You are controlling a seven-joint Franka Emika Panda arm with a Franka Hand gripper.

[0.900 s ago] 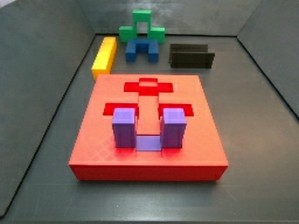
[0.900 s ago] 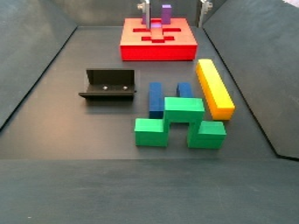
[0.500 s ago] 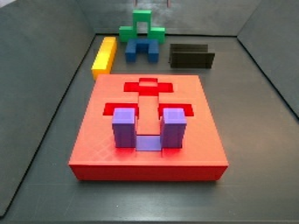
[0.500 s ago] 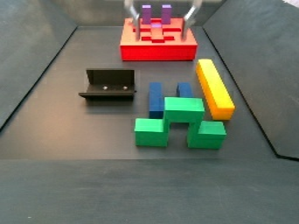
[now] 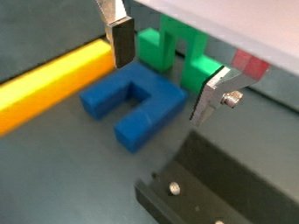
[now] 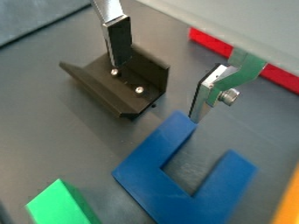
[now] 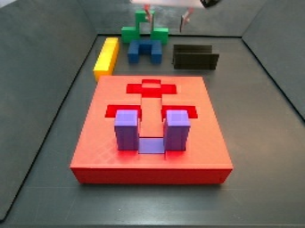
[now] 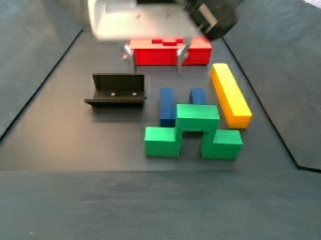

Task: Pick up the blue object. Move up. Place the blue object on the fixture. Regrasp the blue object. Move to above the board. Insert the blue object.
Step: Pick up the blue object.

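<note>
Both fingers of my gripper (image 5: pixel 163 74) hang spread and empty above the blue object (image 5: pixel 135 107), which lies on the floor between the yellow bar (image 5: pixel 47 83) and the fixture (image 6: pixel 117 83), green block (image 5: pixel 176 52) close by.

Blue object, fixture and board, with the hand above

The dark blue U-shaped blue object (image 5: pixel 132 107) lies flat on the floor beside the black fixture (image 8: pixel 115 91); the red board (image 7: pixel 150 133) lies well apart. The hand (image 5: pixel 163 72) hovers above, fingers spread, empty.

Gripper (image 6: pixel 163 68) fingers (image 6: pixel 118 42) spread, empty, above the fixture (image 6: pixel 117 80); blue object (image 6: pixel 193 175) seemingly lies flat nearby.
</note>
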